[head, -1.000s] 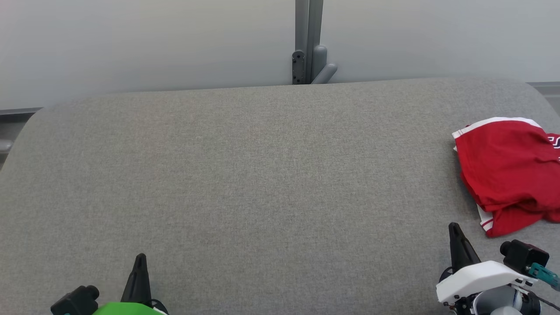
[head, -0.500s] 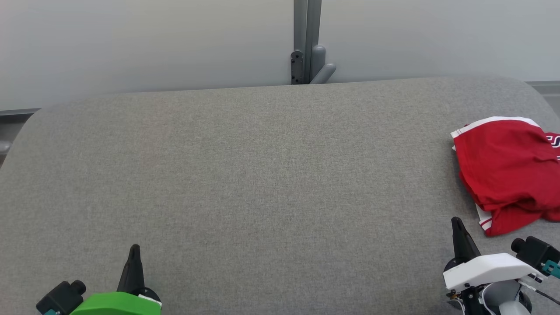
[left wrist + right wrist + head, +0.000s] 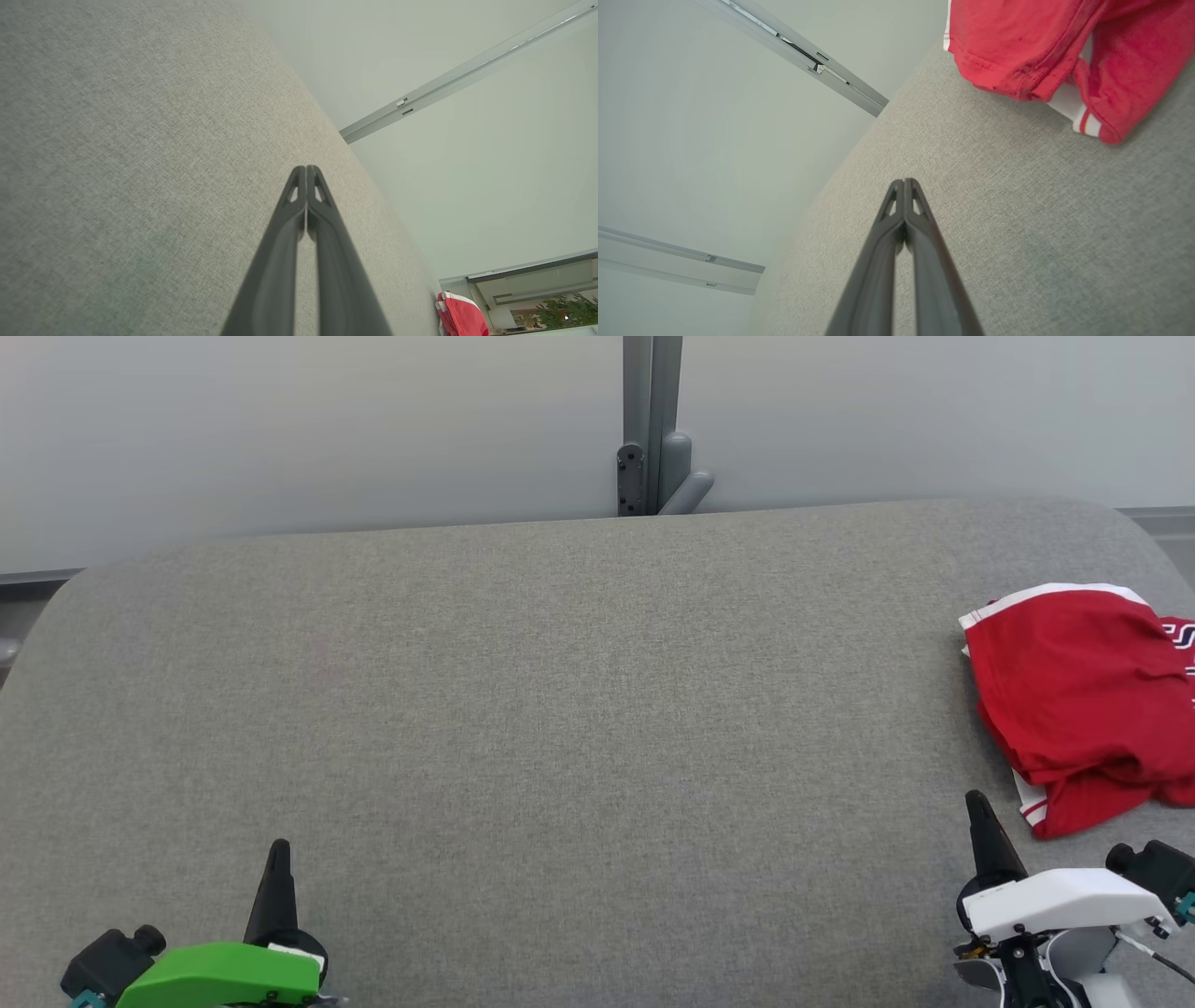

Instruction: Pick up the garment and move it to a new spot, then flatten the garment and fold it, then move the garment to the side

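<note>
The garment (image 3: 1088,700) is red with white trim and lies bunched at the right edge of the grey fabric surface (image 3: 579,728). It also appears at the top right of the right wrist view as the garment (image 3: 1045,42), and small and far off as the garment (image 3: 460,317). My right gripper (image 3: 977,803) is shut and empty, just in front of and left of the garment's near hem. At the lower left my left gripper (image 3: 278,851) is shut too, with nothing in it. Each wrist view has the fingertips pressed together: left gripper (image 3: 306,169), right gripper (image 3: 904,182).
A pale wall with a grey metal post and bracket (image 3: 653,457) stands behind the surface's far edge. The surface's corners are rounded at far left and far right. Broad bare fabric lies between the two grippers.
Both grippers have edged forward over the surface, the left one more, and stay shut. The garment has not moved apart from a slight shift of the whole picture.
</note>
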